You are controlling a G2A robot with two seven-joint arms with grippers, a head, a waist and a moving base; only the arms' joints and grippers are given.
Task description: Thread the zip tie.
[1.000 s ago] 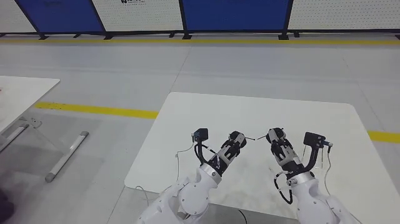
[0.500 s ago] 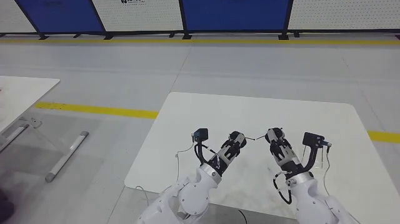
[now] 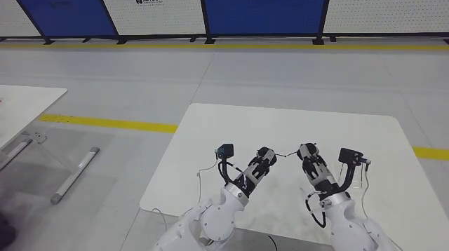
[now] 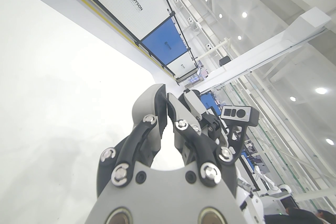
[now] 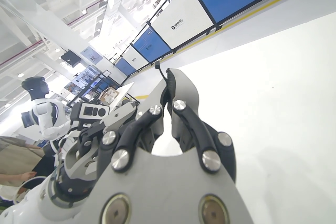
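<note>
1. Hanging above the table's (image 3: pixel 231 132) near edge: zip tie (image 5: pixel 160 72), black, thin, judged light and springy (slippery, probably); best pinched near its tip.
2. Right gripper (image 5: pixel 169 75): clamped on the tie's strap.
3. Left gripper (image 4: pixel 166 99): fingers together, hold unclear.

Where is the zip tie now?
The zip tie is pinched in the right gripper, its end sticking out toward the left gripper, above the table.
</note>
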